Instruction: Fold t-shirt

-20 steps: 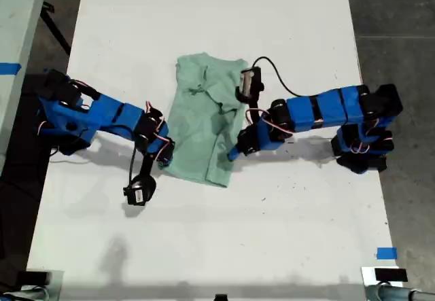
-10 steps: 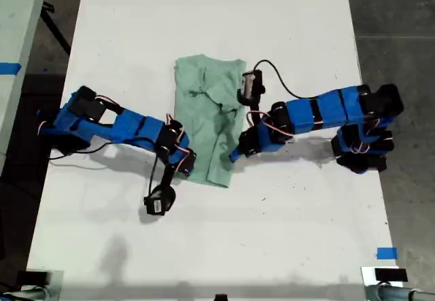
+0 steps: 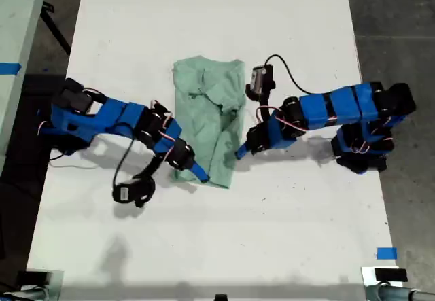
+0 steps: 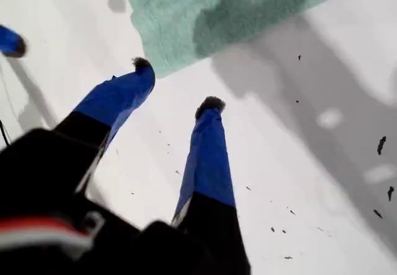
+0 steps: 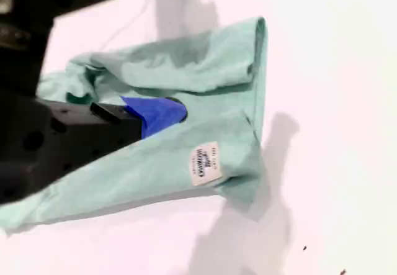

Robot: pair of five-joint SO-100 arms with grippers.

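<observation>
Pincer one: my first gripper [image 4: 177, 85], jaws spread, one tip at the t-shirt's [image 3: 207, 111] hem corner, seemingly to catch it.
Pincer two: my second gripper [image 3: 239, 154] by the opposite hem corner; grip unclear.
Cloth: mid-tabletop [image 3: 272, 15], rumpled.

I work in what looks like a lab or workshop: a long white table [image 3: 217, 15] stands on bare grey concrete floor [image 3: 397, 15], my two blue arms are fixed at its sides with loose servo wiring and camera cables [image 3: 289, 77], blue tape [image 3: 386, 253] marks spots, and another pale bench [image 3: 17, 15] stands alongside
</observation>
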